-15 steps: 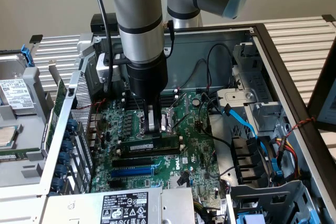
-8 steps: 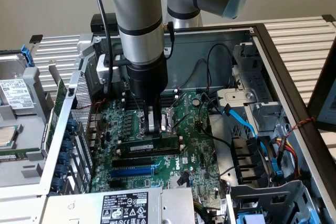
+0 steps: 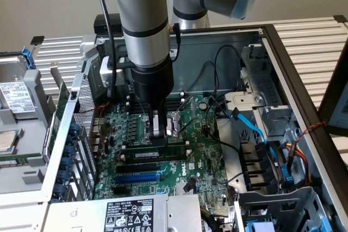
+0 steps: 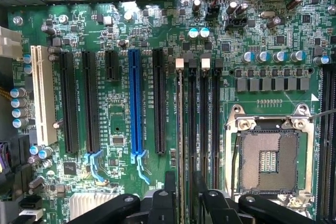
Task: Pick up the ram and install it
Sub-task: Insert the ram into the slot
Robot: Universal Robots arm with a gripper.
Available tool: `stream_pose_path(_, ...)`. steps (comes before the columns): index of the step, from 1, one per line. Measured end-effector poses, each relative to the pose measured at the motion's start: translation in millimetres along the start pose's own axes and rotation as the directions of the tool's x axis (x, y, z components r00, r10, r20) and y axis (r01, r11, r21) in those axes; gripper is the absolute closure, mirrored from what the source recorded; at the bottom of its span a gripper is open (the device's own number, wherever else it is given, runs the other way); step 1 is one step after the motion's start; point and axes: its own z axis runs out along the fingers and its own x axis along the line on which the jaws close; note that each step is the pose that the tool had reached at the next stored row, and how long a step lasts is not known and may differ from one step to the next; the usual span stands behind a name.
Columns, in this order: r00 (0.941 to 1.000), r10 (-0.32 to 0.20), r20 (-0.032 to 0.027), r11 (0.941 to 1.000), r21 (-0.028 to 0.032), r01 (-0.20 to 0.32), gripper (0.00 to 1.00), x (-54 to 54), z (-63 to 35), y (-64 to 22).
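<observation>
- The ram, 1 long, thin dark-green memory stick with black chips and a white label strip, sits inside the largest item: 1 open grey sheet-metal computer case.
- 1 grey robot arm with pale-blue caps reaches straight down into the case.
- 1 green motherboard lies flat in the case.
- 1 square silver processor socket, pin field exposed.
- Long card slots, parallel: 3 black plastic card slots, 1 blue slot, 1 white slot. Also 1 short black slot.
- 4 narrow black memory slots lie side by side between the nearest black card slot and the socket. End latches seen: 2 white, 2 black.
- The ram stands on edge along the memory slot farthest from the socket.
- 1 gripper sits at about the ram's mid-length. Its 2 dark fingers are one on each side of the ram, open, with a gap to it.
</observation>
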Motion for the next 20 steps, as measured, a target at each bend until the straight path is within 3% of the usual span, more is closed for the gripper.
stream_pose_path(15, 0.9994, 0.033, -0.0031, 0.9990, -0.0301, -0.033, 0.73, 0.6, -11.5, -1.0)
stream_pose_path(20, 0.9993, 0.037, -0.0035, 0.9988, -0.0334, -0.037, 0.73, 0.7, -13.1, -1.3)
